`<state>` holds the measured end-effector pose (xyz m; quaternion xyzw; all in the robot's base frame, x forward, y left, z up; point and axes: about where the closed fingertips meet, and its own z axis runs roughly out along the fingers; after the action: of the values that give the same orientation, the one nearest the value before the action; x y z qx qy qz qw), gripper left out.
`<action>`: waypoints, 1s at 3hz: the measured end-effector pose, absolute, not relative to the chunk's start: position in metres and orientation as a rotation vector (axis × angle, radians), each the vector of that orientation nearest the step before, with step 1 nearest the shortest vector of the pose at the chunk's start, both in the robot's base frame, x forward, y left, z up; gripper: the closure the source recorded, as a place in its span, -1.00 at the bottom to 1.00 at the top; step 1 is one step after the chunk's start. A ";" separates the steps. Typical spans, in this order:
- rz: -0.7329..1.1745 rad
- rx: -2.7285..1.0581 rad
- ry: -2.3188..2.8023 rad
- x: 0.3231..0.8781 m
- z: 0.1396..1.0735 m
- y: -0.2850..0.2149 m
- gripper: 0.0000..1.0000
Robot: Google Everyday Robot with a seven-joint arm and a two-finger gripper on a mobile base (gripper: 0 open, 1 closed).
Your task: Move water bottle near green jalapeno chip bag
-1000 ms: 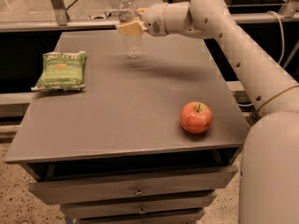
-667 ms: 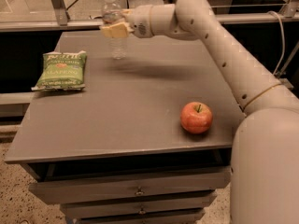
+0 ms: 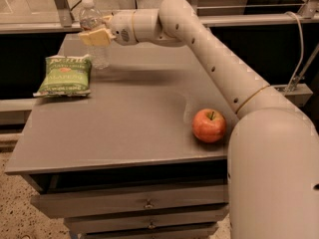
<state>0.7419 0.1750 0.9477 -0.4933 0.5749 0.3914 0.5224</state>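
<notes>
We see the bottle [image 3: 91,20] as a small clear plastic one with a white cap [image 3: 87,2]. It stands upright, and its lower body looks faintly ribbed below the grasp. The tool [image 3: 91,36] is clenched round the bottle's middle, its pale yellowish fingers [image 3: 99,36] crossing the front and hiding that part of the body. The bottle sits at the far left of the bench [image 3: 134,118], just behind the bag's far right corner. Its base is very low over the surface, but we cannot tell whether it touches. The bag [image 3: 65,76] is green and flat, with pale lettering, and lies near the bench's left edge. The white arm [image 3: 224,68] reaches in from the right, across the far side of the bench. The apple [image 3: 209,125] rests well apart, near the front right.

A second ago we had the bottle held over the middle of the far edge. Since then it has travelled leftward in the same grasp and now stands close to the bag. Bag and apple have not shifted.
</notes>
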 end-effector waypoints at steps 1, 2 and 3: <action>1.001 -1.181 1.384 0.731 0.945 0.196 0.47; 1.034 -1.183 1.383 0.725 0.945 0.208 0.01; 1.047 -1.187 1.389 0.721 0.940 0.212 -0.46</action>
<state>0.7213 0.2117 0.9397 -0.4898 0.5730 0.4321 0.4951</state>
